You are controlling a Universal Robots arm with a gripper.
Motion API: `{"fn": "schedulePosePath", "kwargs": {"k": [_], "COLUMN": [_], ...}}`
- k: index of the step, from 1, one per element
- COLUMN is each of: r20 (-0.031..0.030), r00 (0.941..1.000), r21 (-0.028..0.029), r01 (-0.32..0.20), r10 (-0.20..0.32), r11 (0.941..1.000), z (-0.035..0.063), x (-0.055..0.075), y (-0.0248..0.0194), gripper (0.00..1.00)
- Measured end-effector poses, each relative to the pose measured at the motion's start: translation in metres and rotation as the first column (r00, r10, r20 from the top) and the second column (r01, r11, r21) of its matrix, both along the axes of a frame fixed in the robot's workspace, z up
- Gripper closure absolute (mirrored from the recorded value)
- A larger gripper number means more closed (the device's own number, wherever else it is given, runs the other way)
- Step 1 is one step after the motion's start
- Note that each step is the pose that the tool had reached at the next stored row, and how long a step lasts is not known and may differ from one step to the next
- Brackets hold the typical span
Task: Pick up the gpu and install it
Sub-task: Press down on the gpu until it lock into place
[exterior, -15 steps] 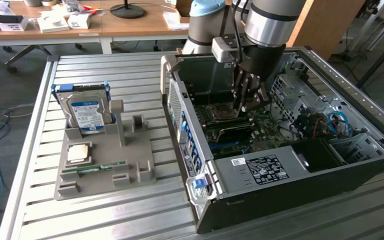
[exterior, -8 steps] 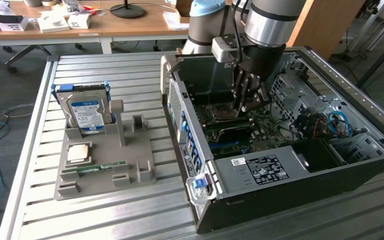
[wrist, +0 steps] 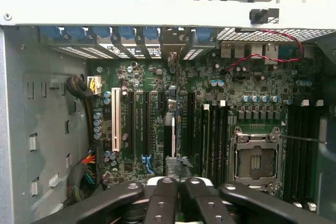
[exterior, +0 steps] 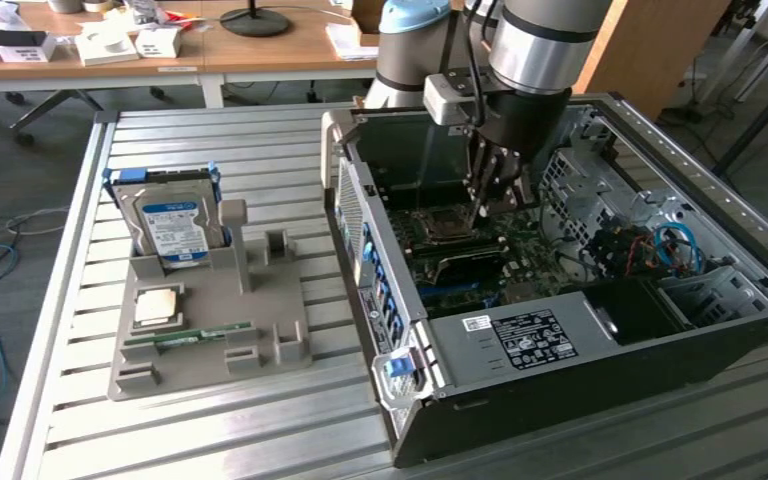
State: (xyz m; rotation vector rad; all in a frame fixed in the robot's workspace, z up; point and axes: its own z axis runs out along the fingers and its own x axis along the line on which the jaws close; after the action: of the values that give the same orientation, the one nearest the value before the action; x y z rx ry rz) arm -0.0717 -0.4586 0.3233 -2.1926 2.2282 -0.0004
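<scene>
Gripper (wrist: pixel 176 182) is inside the computer case (exterior: pixel 491 340), jaws clenched on the gpu (wrist: pixel 169 135), standing upright over the motherboard (wrist: pixel 247 114) slots.

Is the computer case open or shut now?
Open. The case has no panel on its upper side, the motherboard inside is plainly seen, and the gripper reaches into it.

Exterior view high, angled down over table (exterior: pixel 77 300), wrist view close above motherboard (wrist: pixel 199 108), both sharing open case (exterior: pixel 624 330) interior
</scene>
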Motion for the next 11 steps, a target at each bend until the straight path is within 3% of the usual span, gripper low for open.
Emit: {"fn": "schedulePosePath", "kwargs": {"k": [1,11], "r20": [0.0000,0.0000], "r00": [1.0000,1.0000], "r21": [0.0000,0.0000], "r01": [0.000,0.000], "r10": [0.000,0.000], "r11": [1.0000,1.0000], "z": [0.0000,0.0000], "x": [0.0000,0.0000], "y": [0.0000,0.0000], "gripper": [0.89,0.89]}}
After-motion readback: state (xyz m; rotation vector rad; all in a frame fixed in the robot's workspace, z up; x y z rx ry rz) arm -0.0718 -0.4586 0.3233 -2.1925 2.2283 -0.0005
